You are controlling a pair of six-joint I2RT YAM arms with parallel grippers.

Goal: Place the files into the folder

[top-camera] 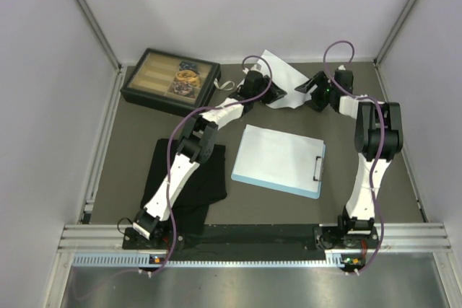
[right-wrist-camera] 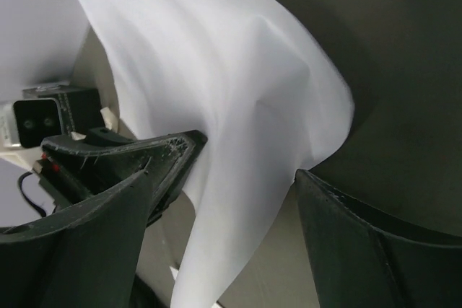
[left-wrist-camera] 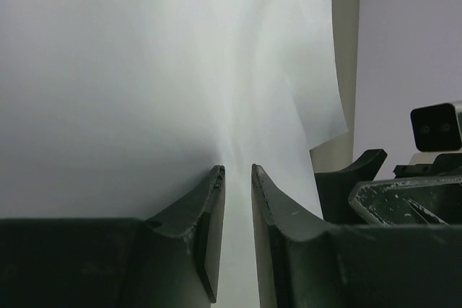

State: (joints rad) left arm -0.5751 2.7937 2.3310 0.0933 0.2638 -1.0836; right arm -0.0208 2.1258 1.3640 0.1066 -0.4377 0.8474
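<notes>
One white file sheet is lifted and curled at the back of the table, between my two grippers. My left gripper is slightly open at its edge; in the left wrist view the sheet fills the frame and creases upward from the nearly closed gripper. My right gripper is wide open, and the sheet hangs between its jaws without being pinched. The light-blue folder lies flat in the middle, its clip at the right. A second white sheet lies on it.
A dark compartment box stands at the back left. A black cloth lies under the left arm. The back wall is close behind the lifted sheet. The right gripper's finger shows beside the left fingers.
</notes>
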